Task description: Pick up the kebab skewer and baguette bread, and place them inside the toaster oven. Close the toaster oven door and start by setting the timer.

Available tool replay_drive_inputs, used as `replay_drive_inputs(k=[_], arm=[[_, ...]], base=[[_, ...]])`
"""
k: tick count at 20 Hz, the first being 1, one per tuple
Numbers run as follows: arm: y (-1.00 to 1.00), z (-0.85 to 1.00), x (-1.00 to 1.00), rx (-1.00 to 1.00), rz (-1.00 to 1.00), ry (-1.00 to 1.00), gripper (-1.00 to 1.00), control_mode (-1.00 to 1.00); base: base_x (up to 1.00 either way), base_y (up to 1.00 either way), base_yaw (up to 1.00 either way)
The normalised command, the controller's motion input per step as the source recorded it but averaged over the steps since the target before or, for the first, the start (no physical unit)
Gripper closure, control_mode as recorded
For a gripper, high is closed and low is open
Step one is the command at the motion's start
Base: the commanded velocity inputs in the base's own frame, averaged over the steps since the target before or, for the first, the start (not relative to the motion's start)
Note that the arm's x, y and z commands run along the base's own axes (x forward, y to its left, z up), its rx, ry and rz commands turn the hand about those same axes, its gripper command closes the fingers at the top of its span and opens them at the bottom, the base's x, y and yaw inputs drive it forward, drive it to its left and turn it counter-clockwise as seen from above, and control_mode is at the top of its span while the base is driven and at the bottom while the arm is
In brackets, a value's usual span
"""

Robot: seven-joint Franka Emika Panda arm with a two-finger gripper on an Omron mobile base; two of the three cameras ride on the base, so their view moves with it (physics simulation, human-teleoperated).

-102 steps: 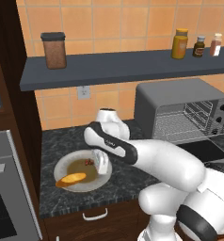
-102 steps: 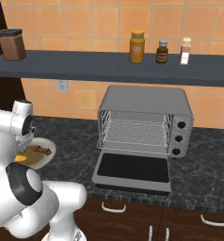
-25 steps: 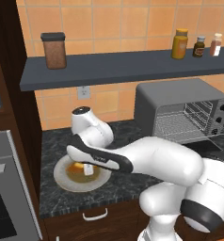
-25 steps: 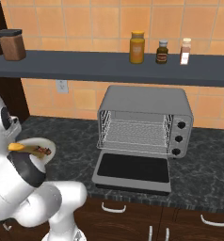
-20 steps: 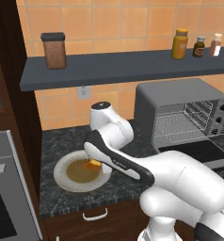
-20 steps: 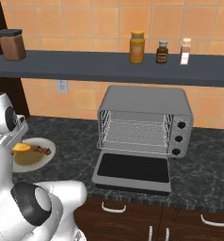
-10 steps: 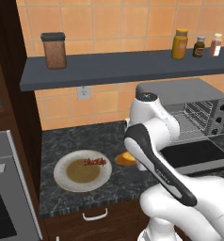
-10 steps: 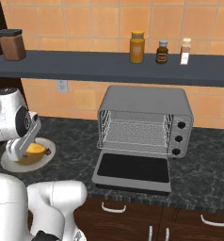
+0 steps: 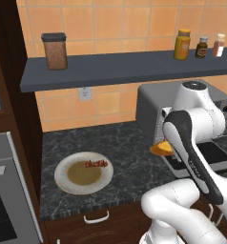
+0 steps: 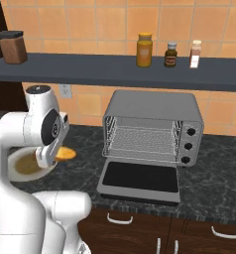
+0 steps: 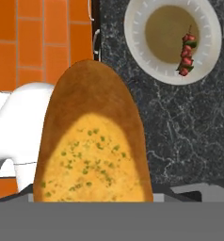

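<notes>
Roughly a quarter through, by the look of it: baguette bread [image 11: 92, 141] lifted and carried in the air, pinched in the gripper [image 9: 167, 148] at a fairly wide spread, the fingers themselves just showing on either side of the loaf at the bottom of the hand view. In the left base view, loaf tip poking out just beside the toaster oven [image 9: 153, 107], at about 9 o'clock of its front; in the right base view the same orange end [image 10: 65, 153] hanging above the counter, between the plate [image 10: 45, 173] and the oven's mouth, not yet inside. Kebab skewer [image 9: 96, 164] untouched, lying on the white plate toward its 1 o'clock edge, on a brownish patch in the middle of the dish. Toaster oven door [image 10: 140, 179] dropped flat and open, wire rack [image 10: 144, 144] bare. Left to do, as judged: slide the bread onto the rack, return for the skewer, shut the door, turn the timer among the knobs [image 10: 188, 146] at 3 o'clock of the front. Dark speckled stone counter [image 9: 120, 147], wooden cabinets with curved pulls below. Orange tiled wall behind, a socket [image 9: 85, 93] on it, and a grey shelf [image 9: 110, 69] carrying a brown canister [image 9: 55, 51] and three small jars [image 9: 200, 45].
</notes>
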Motion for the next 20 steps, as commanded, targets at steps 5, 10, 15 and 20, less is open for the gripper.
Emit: replay_drive_inputs(k=[5, 10, 15, 20], arm=[[-0.88, 0.13, -0.04, 0.00, 0.00, -0.03, 1.00, -1.00], [-0.71, 0.03, 0.00, 0.00, 0.00, -0.11, 1.00, -1.00], [-0.93, 0.07, 0.04, 0.00, -0.02, -0.03, 1.00, -1.00], [-0.79, 0.00, 0.21, 0.00, -0.03, -0.05, 1.00, -1.00]], base=[[0.00, 0.00, 0.00], [0.00, 0.00, 0.00], [0.00, 0.00, 0.00], [0.00, 0.00, 0.00]])
